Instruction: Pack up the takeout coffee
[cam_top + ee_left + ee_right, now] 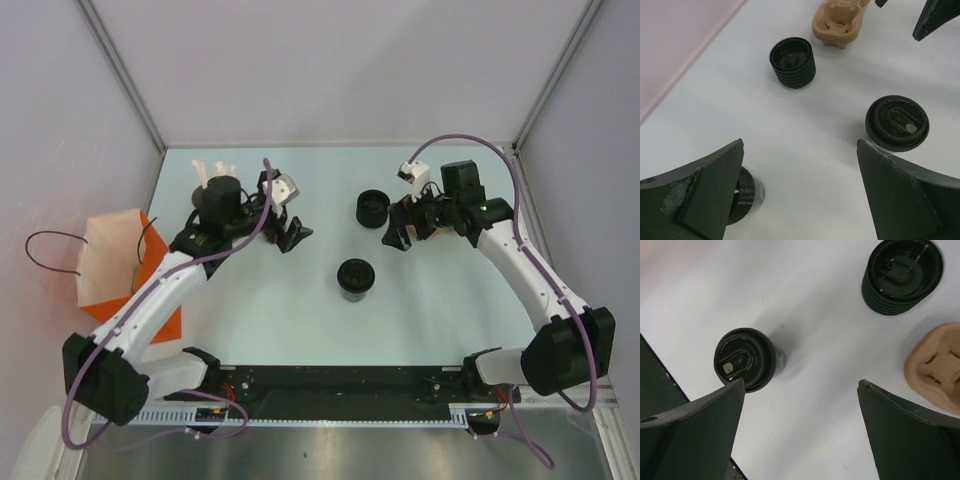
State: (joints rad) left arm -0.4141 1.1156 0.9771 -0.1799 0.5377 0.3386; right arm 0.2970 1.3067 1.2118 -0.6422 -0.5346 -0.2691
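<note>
The takeout coffee (355, 278) is a small greyish cup with a round black lid, standing upright mid-table between the arms. It shows right of centre in the left wrist view (896, 122) and at left in the right wrist view (745, 359). My left gripper (290, 232) hangs open to the cup's upper left, with only bare table between its fingers (800, 145). My right gripper (397, 235) is open too, above and right of the cup and apart from it (801, 382).
A ribbed stack of black cup lids stands behind the coffee. Beside it, a tan moulded piece (935, 367) lies under the right gripper. A cup of white straws (218, 190) stands back left. An orange-and-tan paper bag (110, 262) lies at the left edge. Another black ribbed thing (745, 195) shows behind my left finger.
</note>
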